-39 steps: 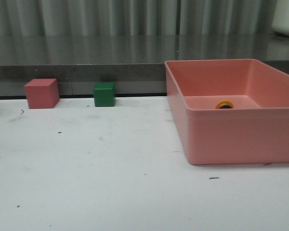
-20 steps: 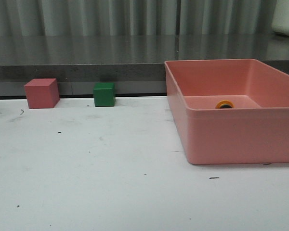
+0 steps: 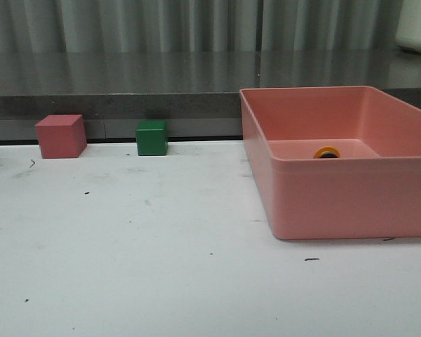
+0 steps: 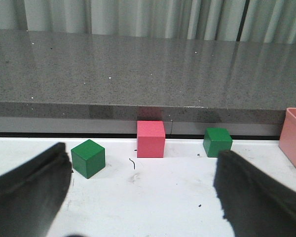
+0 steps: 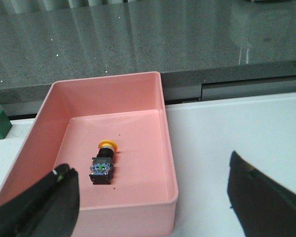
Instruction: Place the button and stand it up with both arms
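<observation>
Both claws gape empty; only the right wrist view shows the whole button (image 5: 103, 163) lying sideways in the bin (image 5: 168, 163).

L gripper (image 4: 143, 197), R gripper (image 5: 153, 197): jaws wide apart.

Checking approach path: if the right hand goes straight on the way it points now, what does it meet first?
Probably the pink bin, near its right wall; the right hand is open. The button lies on its side inside, off to one side. Depth is unclear.
</observation>
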{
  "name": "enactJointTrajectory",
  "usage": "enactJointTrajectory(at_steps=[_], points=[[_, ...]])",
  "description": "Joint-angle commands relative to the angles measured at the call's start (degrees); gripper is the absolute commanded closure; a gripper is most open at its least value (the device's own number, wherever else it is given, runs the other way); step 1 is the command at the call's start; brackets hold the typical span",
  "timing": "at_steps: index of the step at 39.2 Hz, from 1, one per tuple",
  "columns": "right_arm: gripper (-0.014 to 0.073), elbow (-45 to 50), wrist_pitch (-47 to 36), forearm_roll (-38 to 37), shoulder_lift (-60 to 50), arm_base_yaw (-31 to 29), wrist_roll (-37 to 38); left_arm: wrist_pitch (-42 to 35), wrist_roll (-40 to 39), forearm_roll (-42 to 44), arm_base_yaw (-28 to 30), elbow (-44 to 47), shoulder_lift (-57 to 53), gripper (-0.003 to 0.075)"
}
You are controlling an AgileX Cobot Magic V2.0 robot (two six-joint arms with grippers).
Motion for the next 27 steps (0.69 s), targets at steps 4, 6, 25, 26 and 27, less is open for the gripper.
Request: enactJointTrajectory(at_steps=[4,6,25,26,27], points=[[-0.005,-3.5,-10.4,0.1,7.6,-0.4,-0.4,-5.4,0.0,-0.2,0.1,-2.2,0.7,0.0048],[-0.005,-5.1,-11.8,0.1,11.5,-0.4,-0.4,-5.4,0.0,-0.2,0.1,-2.2,0.7,0.0048],[-0.005,-30.7,-4.6,0.1,51.3,13.0,-0.3,-5.4,0.0,-0.2,0.1,-2.2,0.7,0.0048],[-0.005,-32.0,-2.4,0.2,52.7,13.6,0.0,-5.4,0.0,-0.2,0.1,-2.2,0.7,0.0048],[-0.005,-33.9,-0.7,0.3,54.6,13.9,0.4,-5.4,0.0,-0.2,0.1,-2.2,0.7,0.0048]])
